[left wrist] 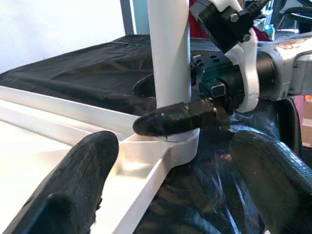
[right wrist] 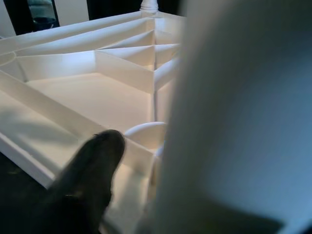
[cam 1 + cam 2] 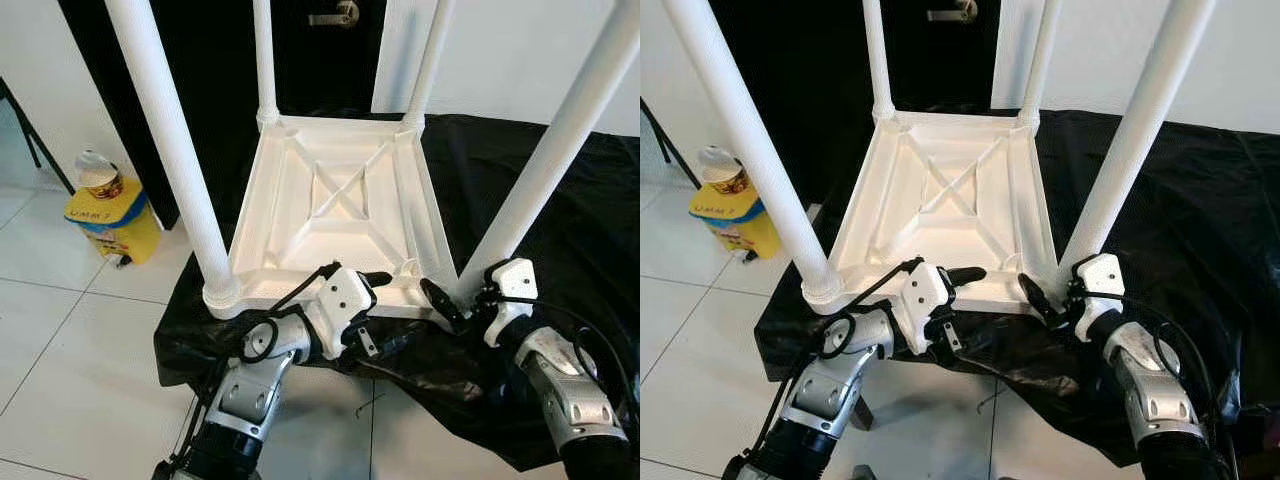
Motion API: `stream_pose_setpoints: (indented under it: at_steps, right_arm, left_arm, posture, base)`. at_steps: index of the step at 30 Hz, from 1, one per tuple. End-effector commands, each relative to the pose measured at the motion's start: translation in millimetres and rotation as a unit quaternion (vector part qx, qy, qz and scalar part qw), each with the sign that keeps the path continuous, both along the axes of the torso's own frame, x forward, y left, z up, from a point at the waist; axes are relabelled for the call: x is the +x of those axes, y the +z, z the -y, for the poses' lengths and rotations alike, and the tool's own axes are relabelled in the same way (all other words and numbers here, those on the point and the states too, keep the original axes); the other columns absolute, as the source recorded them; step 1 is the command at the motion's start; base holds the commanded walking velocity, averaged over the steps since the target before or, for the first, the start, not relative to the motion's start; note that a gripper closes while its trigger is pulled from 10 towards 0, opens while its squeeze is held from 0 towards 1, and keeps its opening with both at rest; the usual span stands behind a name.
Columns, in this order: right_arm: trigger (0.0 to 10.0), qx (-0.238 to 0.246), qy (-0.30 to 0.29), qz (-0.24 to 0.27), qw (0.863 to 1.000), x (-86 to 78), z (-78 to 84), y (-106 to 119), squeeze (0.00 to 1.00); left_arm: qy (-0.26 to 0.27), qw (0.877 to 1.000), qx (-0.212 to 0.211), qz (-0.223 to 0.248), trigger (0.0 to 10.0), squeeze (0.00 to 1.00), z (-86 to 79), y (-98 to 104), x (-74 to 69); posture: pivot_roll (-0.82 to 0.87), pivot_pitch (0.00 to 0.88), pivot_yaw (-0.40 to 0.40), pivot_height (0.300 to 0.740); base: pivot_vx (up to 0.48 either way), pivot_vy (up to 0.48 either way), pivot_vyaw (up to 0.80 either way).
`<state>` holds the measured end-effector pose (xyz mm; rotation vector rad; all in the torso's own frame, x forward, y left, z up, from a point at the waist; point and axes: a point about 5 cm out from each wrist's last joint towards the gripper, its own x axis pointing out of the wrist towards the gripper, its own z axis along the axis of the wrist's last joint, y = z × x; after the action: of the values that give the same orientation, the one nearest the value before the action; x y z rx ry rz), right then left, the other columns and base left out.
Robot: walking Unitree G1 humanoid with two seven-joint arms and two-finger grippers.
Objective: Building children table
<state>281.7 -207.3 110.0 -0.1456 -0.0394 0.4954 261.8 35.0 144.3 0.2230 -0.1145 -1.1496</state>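
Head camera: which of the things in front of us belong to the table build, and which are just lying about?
Part of the job:
- upturned white table top
- four white legs standing in its corners, e.g. near-right leg
- left gripper, at the near edge
- right gripper, at the near-right leg's base

Just lying about:
- yellow bin with a jar on it
- black sheet underneath

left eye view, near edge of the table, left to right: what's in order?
Yellow container on the floor → near-left table leg → left pincer at the tabletop's near rim → right pincer → near-right table leg with the right pincer at its base.
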Motion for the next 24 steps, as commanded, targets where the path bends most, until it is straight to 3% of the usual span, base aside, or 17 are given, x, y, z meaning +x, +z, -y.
stream_pose_setpoints:
  at_steps: [1, 16, 17, 18, 24]
  right_arm:
    - [0.0, -0.002, 0.022, -0.011, 1.000, 1.2, -6.6, -5, 0.00]
    - [0.3, -0.005, -0.012, -0.020, 1.000, -3.2, 2.5, -15, 0.00]
    - [10.0, 0.003, -0.036, -0.017, 0.999, -6.0, 2.1, -16, 0.00]
    - [10.0, 0.017, -0.070, -0.013, 0.997, -9.7, 0.2, -16, 0.00]
    - [10.0, 0.036, -0.145, -0.005, 0.989, -17.7, -7.8, -18, 0.00]
  left_arm:
    - [0.050, 0.999, -0.007, 0.010, 10.0, 0.00, -1.5, 3, 5.0]
    - [0.042, 0.999, -0.004, 0.006, 10.0, 0.00, 0.4, 1, 2.0]
    - [0.039, 0.999, -0.005, 0.004, 10.0, 0.00, 1.1, 1, 1.0]
    - [0.035, 0.999, -0.005, 0.002, 10.0, 0.00, 2.5, 0, -0.3]
    - [0.026, 1.000, -0.009, -0.003, 10.0, 0.00, 5.9, -1, -2.6]
  posture:
    - [0.01, 0.000, -0.065, 0.740]
    - [-0.02, 0.000, -0.043, 0.740]
    - [-0.03, 0.003, -0.040, 0.740]
    - [-0.04, 0.001, -0.034, 0.740]
    - [-0.06, 0.003, -0.022, 0.740]
  base:
    - [0.000, 0.000, 0.00]
    - [0.000, 0.000, 0.00]
    - [0.000, 0.000, 0.00]
    - [0.000, 0.000, 0.00]
    - [0.000, 0.000, 0.00]
